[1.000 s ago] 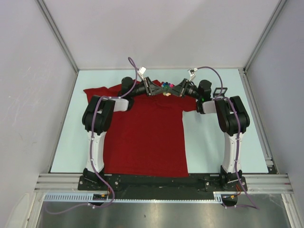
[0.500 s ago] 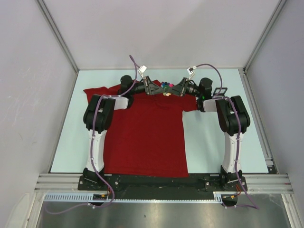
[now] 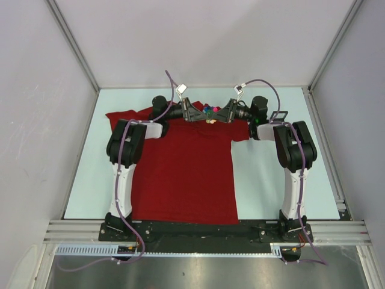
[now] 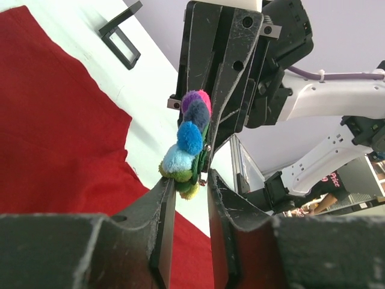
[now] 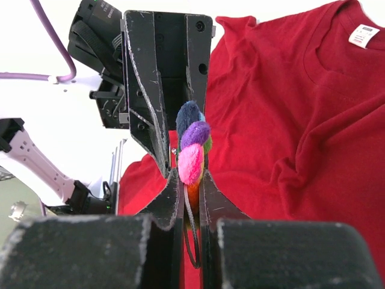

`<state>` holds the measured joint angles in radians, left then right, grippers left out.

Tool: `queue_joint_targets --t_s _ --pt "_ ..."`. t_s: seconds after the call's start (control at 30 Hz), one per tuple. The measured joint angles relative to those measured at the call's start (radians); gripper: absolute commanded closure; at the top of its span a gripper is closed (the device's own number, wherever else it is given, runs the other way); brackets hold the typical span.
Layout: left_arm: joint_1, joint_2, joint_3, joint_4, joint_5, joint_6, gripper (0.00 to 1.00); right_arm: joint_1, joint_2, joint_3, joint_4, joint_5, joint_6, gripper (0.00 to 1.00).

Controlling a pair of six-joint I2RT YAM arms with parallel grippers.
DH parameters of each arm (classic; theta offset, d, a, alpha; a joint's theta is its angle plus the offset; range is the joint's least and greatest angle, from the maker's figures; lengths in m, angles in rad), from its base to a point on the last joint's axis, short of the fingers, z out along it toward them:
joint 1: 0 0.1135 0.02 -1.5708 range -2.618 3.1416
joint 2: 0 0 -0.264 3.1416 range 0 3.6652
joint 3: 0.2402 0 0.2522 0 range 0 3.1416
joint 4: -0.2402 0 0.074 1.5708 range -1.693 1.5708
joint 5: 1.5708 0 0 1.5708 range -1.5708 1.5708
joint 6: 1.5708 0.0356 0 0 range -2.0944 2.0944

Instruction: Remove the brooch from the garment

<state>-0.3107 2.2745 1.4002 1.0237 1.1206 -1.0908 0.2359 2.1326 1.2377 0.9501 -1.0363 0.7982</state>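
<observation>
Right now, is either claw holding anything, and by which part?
The right claw pinches the brooch, by its pink-orange end; the left claw is part open at its green-yellow end, tip to tip by the neck of the garment; whether it pinches that end or merely flanks it, cannot tell.

Top view: brooch (image 3: pixel 209 109) too small, beads barely separable, partly covered by left gripper (image 3: pixel 203 114) and right gripper (image 3: pixel 216 115). Garment (image 3: pixel 180 174) neckline hidden under both arms.
Left wrist view: lower beads tucked between left jaws; pinching or merely flanking, cannot tell. Background at lower right blurred.
Right wrist view: brooch underside buried between right jaws; fastening to garment hidden. Neck label (image 5: pixel 364 35) print too small to read.
Garment cut off by frame edges in both wrist views.
</observation>
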Motion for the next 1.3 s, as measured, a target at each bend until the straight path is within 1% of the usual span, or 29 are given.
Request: queue_joint_targets --t_s 0.27,0.6,0.8,0.97,1.1,1.17,1.2,1.3 --pt "0.005 0.036 0.033 -0.002 0.018 -0.012 0.79 0.005 -0.008 0.014 -0.075 0.006 -0.069 1.00" --pt "0.006 0.048 0.048 -0.016 0.043 -0.019 0.79 0.008 -0.020 0.023 -0.148 0.002 -0.137 1.00" --pt "0.007 0.048 0.048 -0.016 0.044 -0.019 0.79 0.012 -0.035 0.043 -0.233 0.006 -0.200 1.00" --pt "0.010 0.048 0.047 -0.019 0.037 -0.013 0.70 0.016 -0.042 0.050 -0.270 0.025 -0.216 1.00" --pt "0.011 0.028 0.014 -0.056 0.019 0.043 0.50 0.024 -0.040 0.050 -0.279 0.036 -0.195 1.00" --pt "0.010 -0.001 -0.002 -0.101 0.016 0.084 0.44 0.031 -0.037 0.050 -0.272 0.037 -0.173 1.00" --pt "0.009 -0.015 -0.007 -0.115 0.015 0.105 0.38 0.036 -0.034 0.050 -0.266 0.037 -0.159 1.00" --pt "0.011 -0.048 -0.027 -0.118 0.012 0.131 0.32 0.042 -0.030 0.050 -0.239 0.036 -0.119 1.00"
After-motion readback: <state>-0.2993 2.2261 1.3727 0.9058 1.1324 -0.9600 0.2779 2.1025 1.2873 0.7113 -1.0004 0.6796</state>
